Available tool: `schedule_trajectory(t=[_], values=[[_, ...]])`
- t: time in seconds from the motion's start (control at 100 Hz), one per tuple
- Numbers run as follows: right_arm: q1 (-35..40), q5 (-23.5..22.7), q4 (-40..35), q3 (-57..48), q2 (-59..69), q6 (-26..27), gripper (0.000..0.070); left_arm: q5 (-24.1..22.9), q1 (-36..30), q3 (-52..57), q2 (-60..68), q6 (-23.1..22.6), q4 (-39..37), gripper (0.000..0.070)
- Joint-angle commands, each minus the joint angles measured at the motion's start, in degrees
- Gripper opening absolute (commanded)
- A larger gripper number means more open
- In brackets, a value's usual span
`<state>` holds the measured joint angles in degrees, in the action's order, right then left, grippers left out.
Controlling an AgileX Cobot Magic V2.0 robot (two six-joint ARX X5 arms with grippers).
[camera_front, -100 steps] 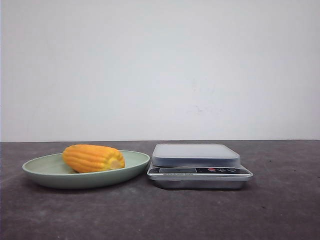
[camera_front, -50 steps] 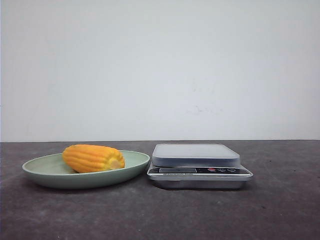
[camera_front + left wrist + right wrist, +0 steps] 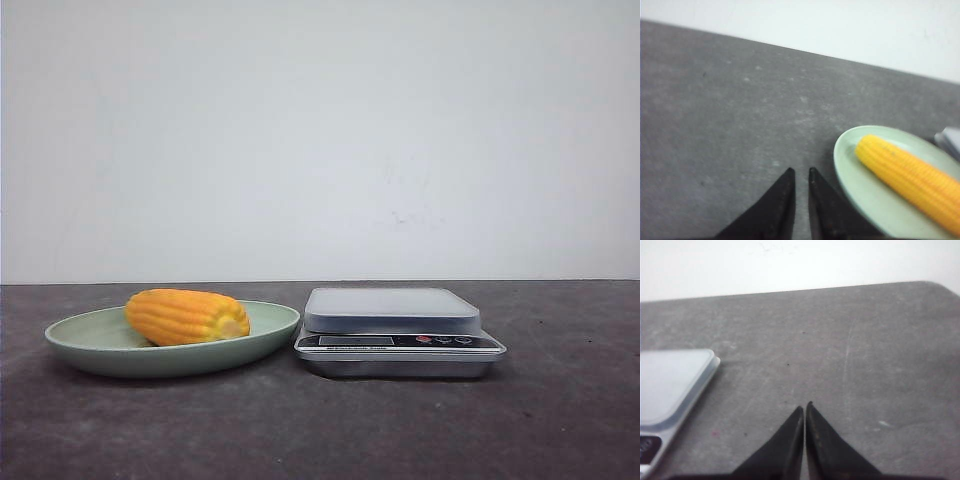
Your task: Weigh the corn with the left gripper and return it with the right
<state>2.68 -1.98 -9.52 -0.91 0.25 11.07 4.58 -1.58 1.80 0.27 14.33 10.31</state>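
Note:
The corn [image 3: 187,316], a stubby orange-yellow cob with ribbed rows, lies on its side in a pale green plate [image 3: 90,345] at the left of the table. It also shows in the left wrist view [image 3: 912,182], on the same plate [image 3: 855,177]. The scale [image 3: 392,310], silver with an empty grey platform, stands just right of the plate. My left gripper [image 3: 800,171] hovers over bare table beside the plate's rim, jaws nearly together with a narrow gap, empty. My right gripper [image 3: 804,407] is shut and empty over bare table, beside the scale [image 3: 672,377]. Neither gripper shows in the front view.
The tabletop [image 3: 560,420] is dark grey, with a plain white wall behind it. The scale's front panel carries a display and small buttons [image 3: 443,340].

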Motion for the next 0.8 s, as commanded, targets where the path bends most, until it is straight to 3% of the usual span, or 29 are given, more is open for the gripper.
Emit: schedule_trajectory(t=[0.0,0.11,0.23,0.34,0.43,0.63,0.79], values=[[0.09,-0.20,0.94,0.13,-0.02,5.75,0.0000,0.98,0.07,-0.85,-0.09,7.30,0.55,0.0000],[0.09,-1.77,1.90,-0.35,-0.02,10.01,0.0000,5.88,0.07,0.76,-0.09,14.29,1.07,0.0000],[0.09,-9.75,7.69,-2.99,-0.02,14.27,0.0000,10.54,0.07,2.69,-0.09,24.48,-4.24,0.0003],[0.09,-15.72,8.39,-10.21,0.22,14.93,0.0000,12.48,0.07,7.98,0.26,26.84,-4.81,0.0006],[0.09,-16.00,1.70,-19.71,2.51,13.66,0.0000,12.41,0.07,16.74,2.58,22.95,1.33,0.0007],[0.09,-15.96,-16.37,-44.52,15.10,0.28,0.0000,12.44,0.07,39.56,14.84,10.40,14.43,0.0006],[0.09,-14.08,-25.11,-59.58,24.06,-4.37,0.0000,12.46,0.07,56.54,25.33,2.93,22.69,0.0006]])
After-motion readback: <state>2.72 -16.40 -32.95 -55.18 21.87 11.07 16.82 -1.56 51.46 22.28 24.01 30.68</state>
